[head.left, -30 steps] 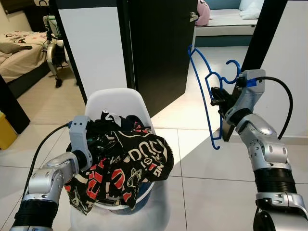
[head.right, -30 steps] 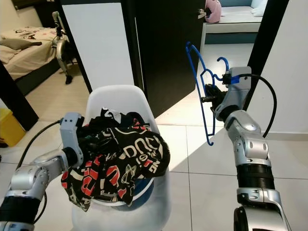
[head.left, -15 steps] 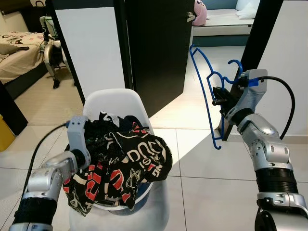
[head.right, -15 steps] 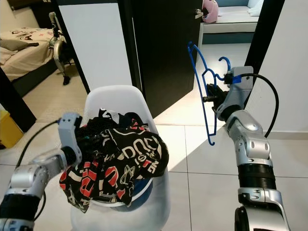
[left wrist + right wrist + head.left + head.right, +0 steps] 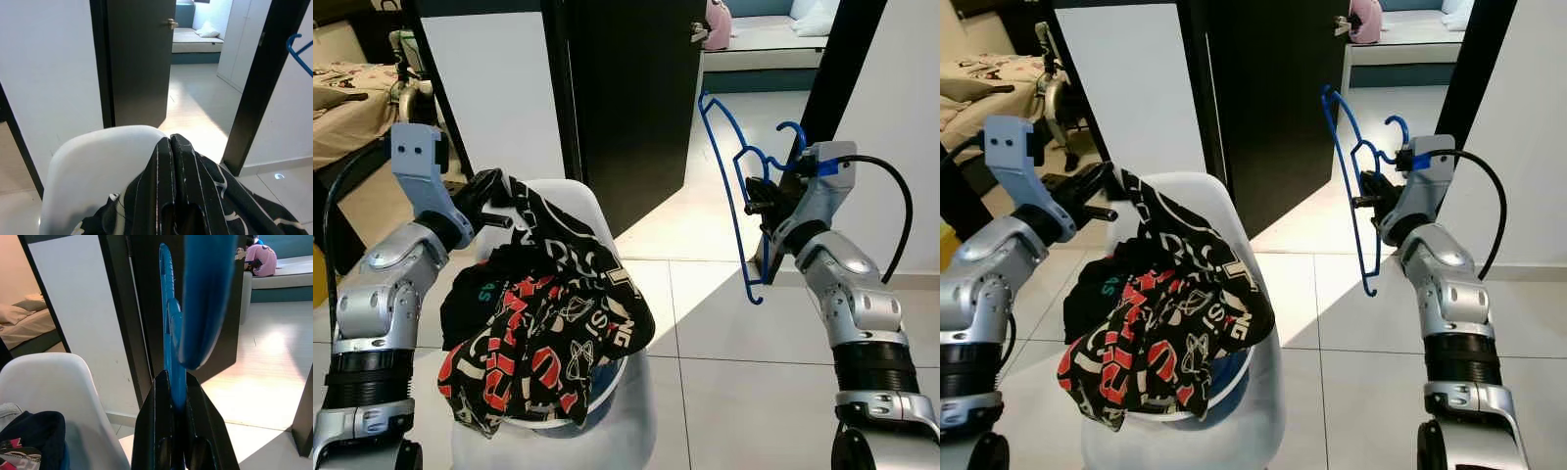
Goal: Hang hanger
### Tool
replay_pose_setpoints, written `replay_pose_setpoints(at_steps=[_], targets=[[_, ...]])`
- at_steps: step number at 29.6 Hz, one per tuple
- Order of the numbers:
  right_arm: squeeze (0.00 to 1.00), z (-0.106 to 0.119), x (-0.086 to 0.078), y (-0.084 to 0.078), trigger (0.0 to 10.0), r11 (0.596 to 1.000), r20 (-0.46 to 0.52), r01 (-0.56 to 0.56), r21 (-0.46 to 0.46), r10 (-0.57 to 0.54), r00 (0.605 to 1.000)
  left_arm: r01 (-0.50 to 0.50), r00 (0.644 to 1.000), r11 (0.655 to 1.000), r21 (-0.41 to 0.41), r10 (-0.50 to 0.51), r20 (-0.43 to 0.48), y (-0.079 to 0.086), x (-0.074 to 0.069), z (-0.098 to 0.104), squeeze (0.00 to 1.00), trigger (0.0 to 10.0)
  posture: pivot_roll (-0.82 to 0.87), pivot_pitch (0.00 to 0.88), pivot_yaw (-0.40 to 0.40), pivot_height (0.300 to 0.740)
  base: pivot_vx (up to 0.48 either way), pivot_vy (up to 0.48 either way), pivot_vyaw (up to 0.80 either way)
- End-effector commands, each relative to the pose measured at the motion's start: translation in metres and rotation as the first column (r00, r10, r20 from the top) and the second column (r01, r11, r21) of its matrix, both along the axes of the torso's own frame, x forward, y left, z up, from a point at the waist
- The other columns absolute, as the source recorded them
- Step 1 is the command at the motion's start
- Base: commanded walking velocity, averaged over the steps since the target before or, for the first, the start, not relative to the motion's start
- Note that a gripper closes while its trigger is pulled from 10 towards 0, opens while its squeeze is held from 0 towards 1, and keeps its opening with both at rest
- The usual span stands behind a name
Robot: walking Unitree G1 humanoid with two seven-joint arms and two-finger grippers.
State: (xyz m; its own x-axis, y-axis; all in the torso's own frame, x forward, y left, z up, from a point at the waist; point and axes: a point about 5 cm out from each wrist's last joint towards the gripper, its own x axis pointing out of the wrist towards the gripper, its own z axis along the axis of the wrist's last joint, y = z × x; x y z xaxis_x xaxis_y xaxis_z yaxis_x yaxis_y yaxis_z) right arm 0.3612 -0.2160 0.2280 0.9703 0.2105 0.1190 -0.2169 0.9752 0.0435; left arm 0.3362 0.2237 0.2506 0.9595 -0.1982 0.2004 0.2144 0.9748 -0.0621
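A blue plastic hanger (image 5: pixel 734 186) hangs upright in the air at the right, with my right gripper (image 5: pixel 756 194) shut on its neck just below the hook. The right wrist view has the two black fingers (image 5: pixel 155 421) pinching the blue hanger (image 5: pixel 168 333). A black shirt with red and white print (image 5: pixel 543 323) lies heaped over a blue bucket of clothes on a white chair (image 5: pixel 570 201). My left gripper (image 5: pixel 494 196) is raised at the left and shut on a fold of that shirt, lifting one end off the heap. In the left wrist view the dark cloth (image 5: pixel 181 196) sits between the fingers.
A dark open door (image 5: pixel 626 88) stands behind the chair, with white wall panels on either side. A bedroom with a bed (image 5: pixel 342 108) opens at the far left, and another room with a bed (image 5: pixel 754 39) lies beyond the door. The floor is pale tile.
My left arm has risen up and to the left, pulling one end of the shirt off the heap. The right arm and the hanger have stayed in place.
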Motion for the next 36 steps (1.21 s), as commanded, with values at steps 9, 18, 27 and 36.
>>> replay_pose_setpoints(at_steps=[9,18,27,36], targets=[[0.0,0.005,0.001,0.004,10.0,1.0,0.017,-0.005,-0.001,0.005,1.0,-0.356,0.868,0.933,-0.043,0.347,0.356,0.069,-0.012,0.105,0.0,0.0,-0.05,0.0,0.037,0.74,0.0,0.0,0.0],[0.0,0.005,0.001,0.006,10.0,1.0,0.023,-0.009,0.004,0.009,1.0,-0.59,0.722,0.807,0.015,0.52,0.456,0.111,-0.02,0.148,0.0,0.0,-0.05,0.0,0.039,0.74,0.0,0.0,0.0],[0.0,0.006,0.0,0.005,10.0,1.0,0.023,-0.009,0.0,0.009,1.0,-0.509,0.799,0.856,0.084,0.435,0.415,0.086,0.004,0.124,0.0,0.0,-0.07,0.0,0.037,0.74,0.0,0.0,0.0],[0.0,0.006,0.0,0.004,10.0,1.0,0.023,-0.005,-0.003,0.005,1.0,-0.465,0.824,0.877,0.119,0.38,0.42,0.071,0.016,0.117,0.0,0.0,-0.07,0.0,0.04,0.74,0.0,0.0,0.0]])
